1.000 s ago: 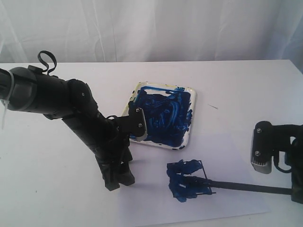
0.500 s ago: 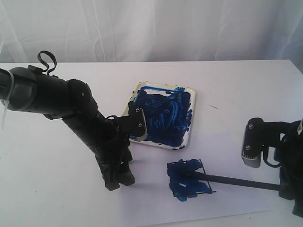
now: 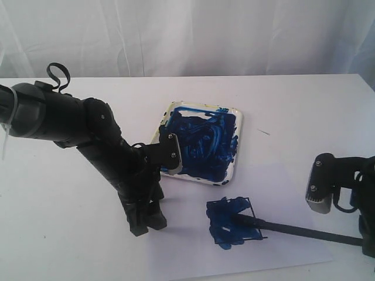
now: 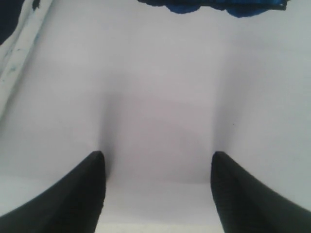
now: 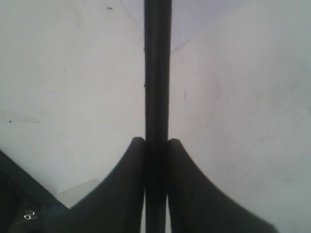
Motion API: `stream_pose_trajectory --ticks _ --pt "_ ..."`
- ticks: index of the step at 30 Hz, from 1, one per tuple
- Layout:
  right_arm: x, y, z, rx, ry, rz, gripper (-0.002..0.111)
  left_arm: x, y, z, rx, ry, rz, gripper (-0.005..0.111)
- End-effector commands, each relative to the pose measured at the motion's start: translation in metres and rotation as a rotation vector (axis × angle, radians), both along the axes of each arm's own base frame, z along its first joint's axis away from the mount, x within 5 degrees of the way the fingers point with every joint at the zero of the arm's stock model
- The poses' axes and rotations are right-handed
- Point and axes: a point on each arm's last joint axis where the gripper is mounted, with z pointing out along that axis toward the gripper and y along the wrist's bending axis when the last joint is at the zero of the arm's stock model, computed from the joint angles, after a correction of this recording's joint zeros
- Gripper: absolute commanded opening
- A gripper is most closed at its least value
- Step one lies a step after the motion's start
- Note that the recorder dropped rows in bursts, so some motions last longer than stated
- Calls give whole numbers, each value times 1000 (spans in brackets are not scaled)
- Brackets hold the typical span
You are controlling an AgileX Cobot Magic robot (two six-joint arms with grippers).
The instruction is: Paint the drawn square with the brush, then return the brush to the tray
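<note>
Right fingers (image 5: 130, 167): clenched on the brush (image 3: 299, 230) handle.
Brush axis: straight out from those fingers, tip resting in the drawn square (image 3: 233, 227).
Tray (image 3: 238, 146): beyond the tip, off to one side.
Left fingers (image 4: 73, 199): spread, empty, near the square.
Nearer arm: right.

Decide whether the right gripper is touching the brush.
Touching: the right wrist view shows the right gripper clamped on both sides of the brush.
</note>
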Motion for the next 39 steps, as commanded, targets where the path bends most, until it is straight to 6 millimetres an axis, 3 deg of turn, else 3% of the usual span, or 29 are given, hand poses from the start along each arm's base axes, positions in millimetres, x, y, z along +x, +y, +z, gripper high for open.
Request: stream_pose_trajectory --ticks 1,9,18,29,39 --pt "-7 -4 11 -22 -34 10 0 -9 5 -19 74 88 -47 66" --pt "-8 4 22 93 -129 39 0 -10 5 -19 74 90 -48 66" --pt "-2 9 3 111 -11 50 0 -10 5 -19 74 90 -48 66" --pt "0 8 -14 76 110 46 0 -10 5 -19 74 90 -48 66" --pt "-7 0 -5 -10 108 -6 0 -10 5 -19 74 90 -48 66"
